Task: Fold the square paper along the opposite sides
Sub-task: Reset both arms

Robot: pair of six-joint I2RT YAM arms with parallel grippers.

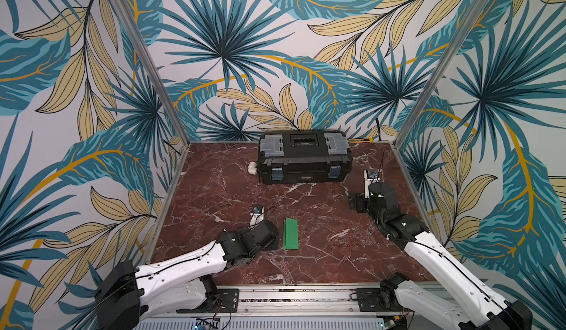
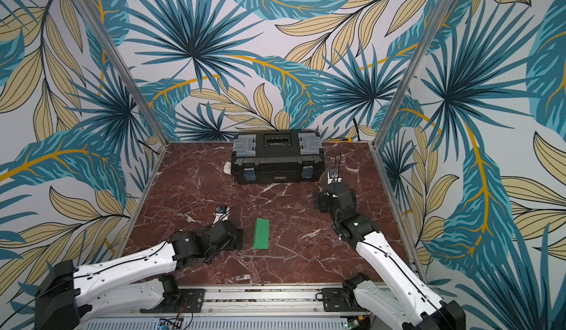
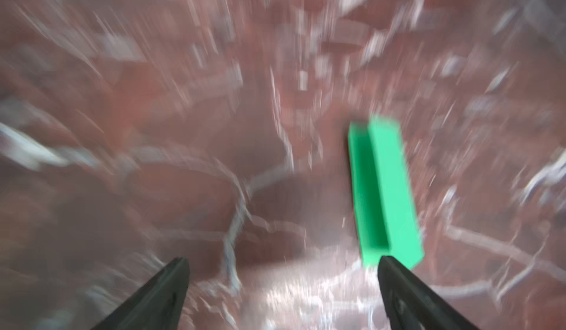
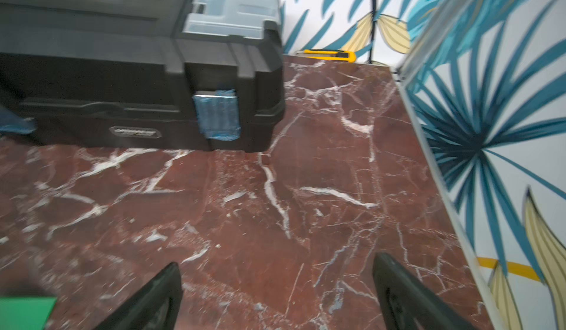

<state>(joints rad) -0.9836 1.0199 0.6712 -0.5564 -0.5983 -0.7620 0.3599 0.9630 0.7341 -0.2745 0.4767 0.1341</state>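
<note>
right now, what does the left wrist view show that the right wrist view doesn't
Only the left wrist view: most of the square paper, lying as a folded strip, blurred. Only the right wrist view: the black toolbox, a yellow utility knife by the back wall, and the leaf-patterned wall. Both: the red marble table, open jaws holding nothing, and green paper, though the right wrist view catches only a corner.

Green square paper (image 1: 290, 233) lies folded — black toolbox (image 1: 304, 157) well behind
</note>
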